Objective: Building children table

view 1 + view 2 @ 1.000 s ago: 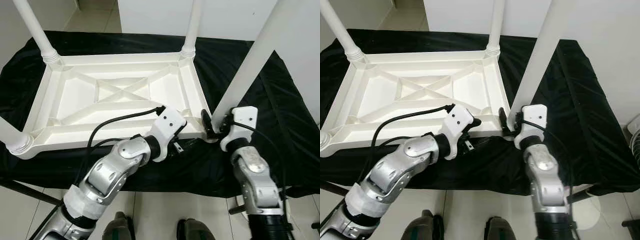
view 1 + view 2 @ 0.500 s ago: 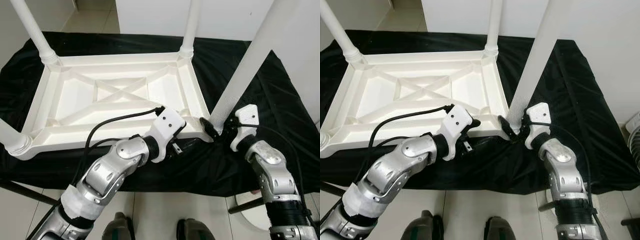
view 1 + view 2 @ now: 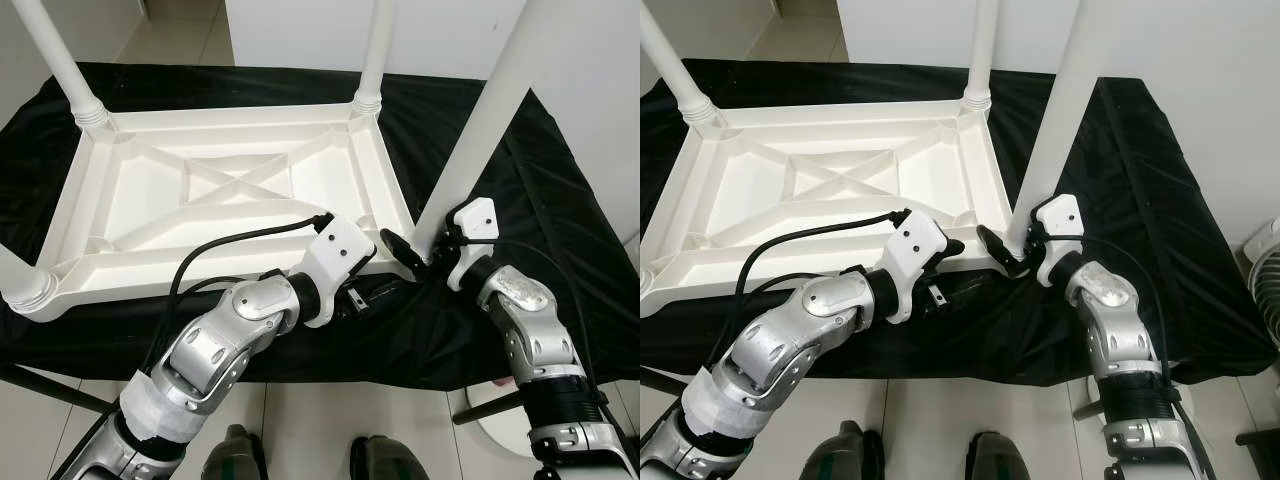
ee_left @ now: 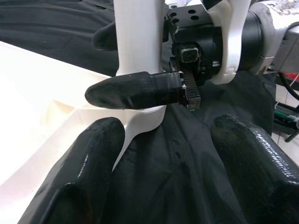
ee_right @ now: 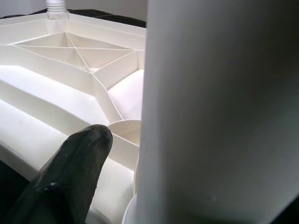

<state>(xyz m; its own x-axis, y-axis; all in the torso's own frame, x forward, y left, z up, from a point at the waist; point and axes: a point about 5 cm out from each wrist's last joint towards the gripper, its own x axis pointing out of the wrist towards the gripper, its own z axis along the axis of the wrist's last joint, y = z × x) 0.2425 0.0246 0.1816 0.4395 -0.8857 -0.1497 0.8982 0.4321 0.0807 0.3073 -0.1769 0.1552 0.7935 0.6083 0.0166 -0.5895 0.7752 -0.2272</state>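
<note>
On the black-draped worktop (image 3: 560,215): white plastic children's table (image 3: 225,205) lies upside down, ribbed underside up. Legs stand in the corner sockets at 10 o'clock (image 3: 62,65), at 2 o'clock (image 3: 372,60) and at 8 o'clock (image 3: 22,280).

Fourth leg (image 3: 480,130) is at the table's near right corner, about 4 o'clock from the table centre. It stands tilted, top leaning toward 1 o'clock, foot at the corner socket. Cannot tell whether it is fully seated.

Right gripper (image 3: 425,250) is at the base of that leg. Fingers are open, one on each side of it: one finger (image 4: 138,91) crosses the near face of the leg in the left wrist view, and another dark tip shows on the far side. In the right wrist view the leg (image 5: 219,107) runs close along the camera, with one finger (image 5: 70,172) beside it and the socket rim just beyond.

Left gripper (image 4: 163,172) hovers just short of the same corner, at about 9 o'clock from it. Fingers are spread wide, holding nothing. Left finger (image 4: 79,182) is next to the table's edge, right one (image 4: 252,172) over black cloth. The leg base sits between and beyond the two tips, not touching them.
</note>
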